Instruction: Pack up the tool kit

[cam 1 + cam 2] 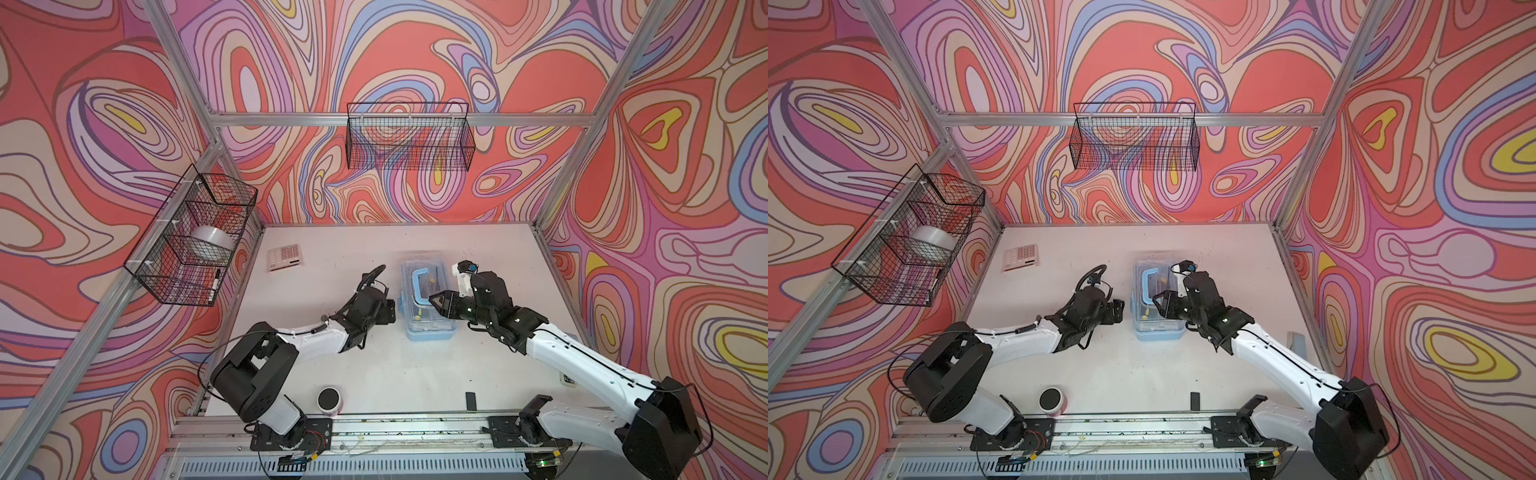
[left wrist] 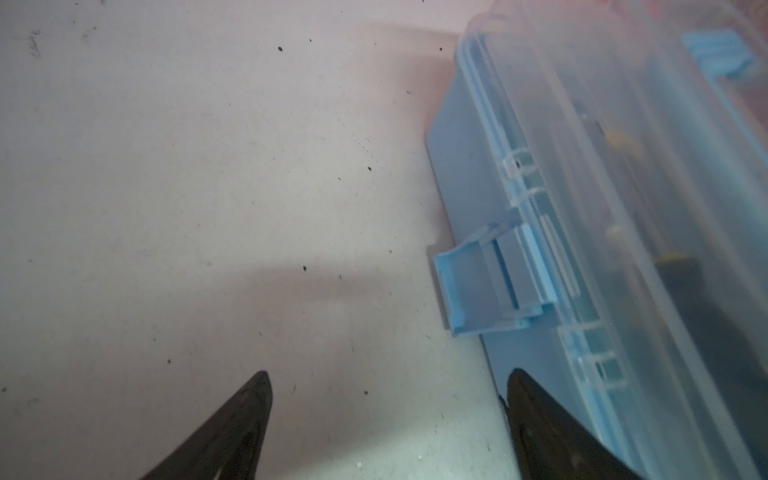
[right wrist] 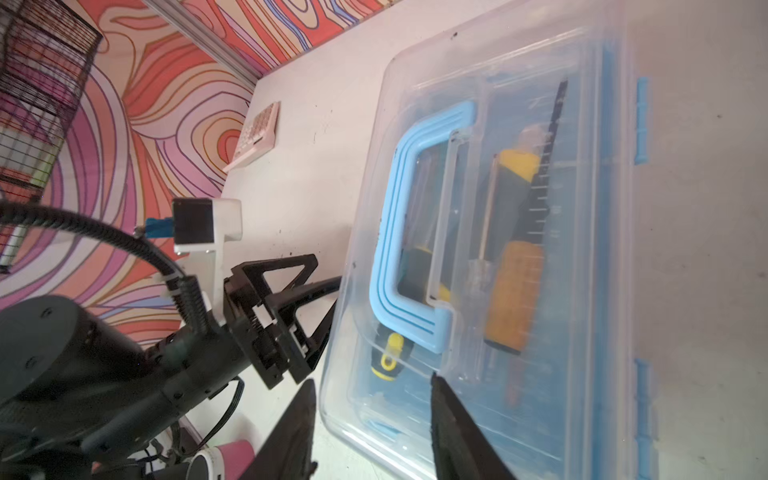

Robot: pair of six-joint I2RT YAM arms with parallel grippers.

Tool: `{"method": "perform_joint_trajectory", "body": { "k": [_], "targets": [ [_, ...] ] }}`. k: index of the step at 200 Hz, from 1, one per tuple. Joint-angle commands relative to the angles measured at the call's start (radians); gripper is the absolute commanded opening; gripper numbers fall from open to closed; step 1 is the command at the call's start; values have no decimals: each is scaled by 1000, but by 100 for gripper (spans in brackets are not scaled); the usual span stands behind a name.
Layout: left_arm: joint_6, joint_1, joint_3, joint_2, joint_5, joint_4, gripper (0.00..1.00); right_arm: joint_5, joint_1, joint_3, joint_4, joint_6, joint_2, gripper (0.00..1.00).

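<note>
Well, the tool kit (image 1: 419, 324) sits a bit right of the middle of the table (image 1: 332, 374), nearer the far edge, lid (image 3: 519, 54) down. Looks hard & smooth, prob slippery, heavy-ish w/ tools (image 3: 515, 291) inside. Best grab, I think: the blue handle (image 3: 399, 232). Its side latch (image 2: 478, 291) sticks out, not snapped. The left gripper (image 2: 390, 374) is wide apart, empty, just beside it. The right gripper (image 3: 372, 377) hovers at the lid edge, fingers apart, nothing held. Bare table toward the near edge; calculator (image 1: 284, 257) at far left corner.

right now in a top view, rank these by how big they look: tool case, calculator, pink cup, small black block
1. tool case
2. calculator
3. pink cup
4. small black block
</note>
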Motion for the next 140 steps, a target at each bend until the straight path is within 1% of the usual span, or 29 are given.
{"method": "perform_joint_trajectory", "body": {
  "k": [1,22,44,49,64,108,140],
  "targets": [
    [44,-42,-52,-5,-103,243,89,12,0,-11,73,-14,11,46],
    [46,-54,-73,40,-114,297,89,12,0,-4,75,-19,39,44],
    [80,-58,-94,91,-89,433,88,16,0,3,69,-21,64,43],
    [89,-61,-132,103,-86,463,87,21,0,5,67,-21,67,43],
    [107,-66,-143,137,-78,522,87,26,0,15,59,-24,78,43],
    [111,-69,-153,204,-46,598,85,34,0,16,66,-19,89,43],
    [112,-72,-152,230,-51,629,85,36,0,11,72,-15,91,42]
  ]
}}
